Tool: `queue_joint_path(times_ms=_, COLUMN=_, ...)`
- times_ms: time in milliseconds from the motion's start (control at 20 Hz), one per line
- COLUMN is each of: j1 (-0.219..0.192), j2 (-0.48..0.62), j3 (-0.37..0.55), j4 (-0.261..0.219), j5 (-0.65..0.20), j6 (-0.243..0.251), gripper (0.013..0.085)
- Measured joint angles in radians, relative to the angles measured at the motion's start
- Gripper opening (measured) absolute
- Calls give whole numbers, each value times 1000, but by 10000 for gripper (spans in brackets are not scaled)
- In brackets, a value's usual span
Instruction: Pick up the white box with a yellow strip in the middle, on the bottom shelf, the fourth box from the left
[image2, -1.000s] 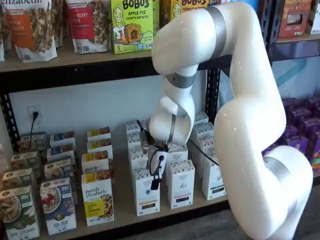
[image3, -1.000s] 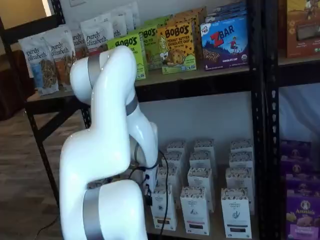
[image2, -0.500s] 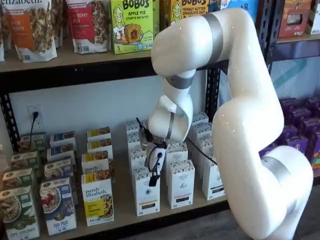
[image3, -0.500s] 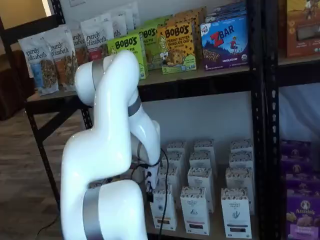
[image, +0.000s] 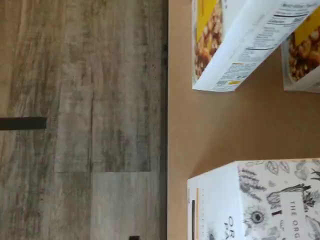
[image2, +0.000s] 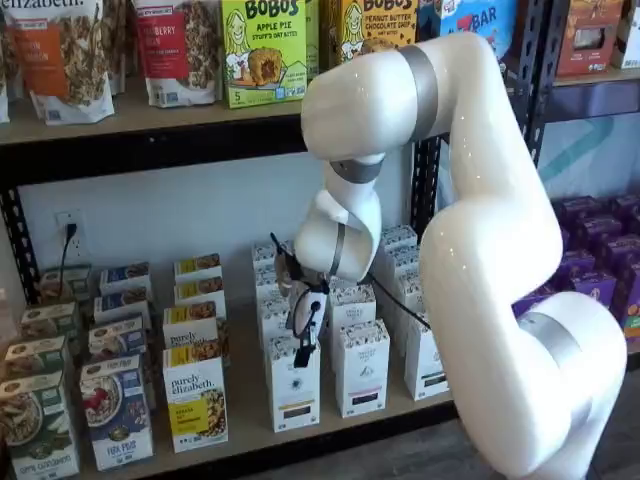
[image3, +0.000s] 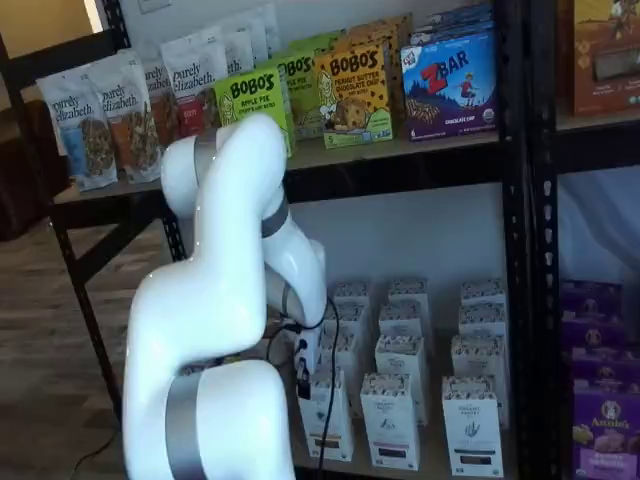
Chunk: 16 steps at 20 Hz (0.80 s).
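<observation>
Over the front box of the white stack: end effector (image2: 304, 345), black fingers hanging just at that box's top edge in a shelf view.
End effector state: fingers seen side-on with a cable beside them; cannot tell whether they stand wide, narrow or around anything.
End effector in the other shelf view: only a dark tip (image3: 303, 385) shows past the white arm, just beside the top of the front carton.
White box: tall carton (image2: 293, 382) with a speckled top band, at 6 o'clock of the end effector, upright, at the front of its column on the bottom shelf.
White box, wrist view: its speckled top and a face with a thin yellow strip (image: 250, 205) fill one corner; tan board lies bare beside it.
Neighbours at 3 o'clock: more white cartons (image2: 362, 366) of the same kind, in rows running back toward the wall.
Neighbour at 9 o'clock: granola box (image2: 195, 399) with a yellow panel, near but apart from the white box.
Wrist view, farther side: two granola boxes (image: 235, 40) across a gap of bare board.
Beyond the board edge: grey wood floor (image: 80, 120).
Arm: white arm (image2: 480, 250) bent down from 1 o'clock, between the cameras and the shelves.
</observation>
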Motion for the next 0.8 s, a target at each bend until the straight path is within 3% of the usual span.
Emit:
queue_joint_path(times_ms=500, j1=-18, j2=103, j3=-136, j4=-72, j5=26, j6=56, gripper=850)
queue_joint_path(times_ms=800, j1=-21, j2=158, j3=-199, j4=-88, j5=27, j6=69, gripper=850)
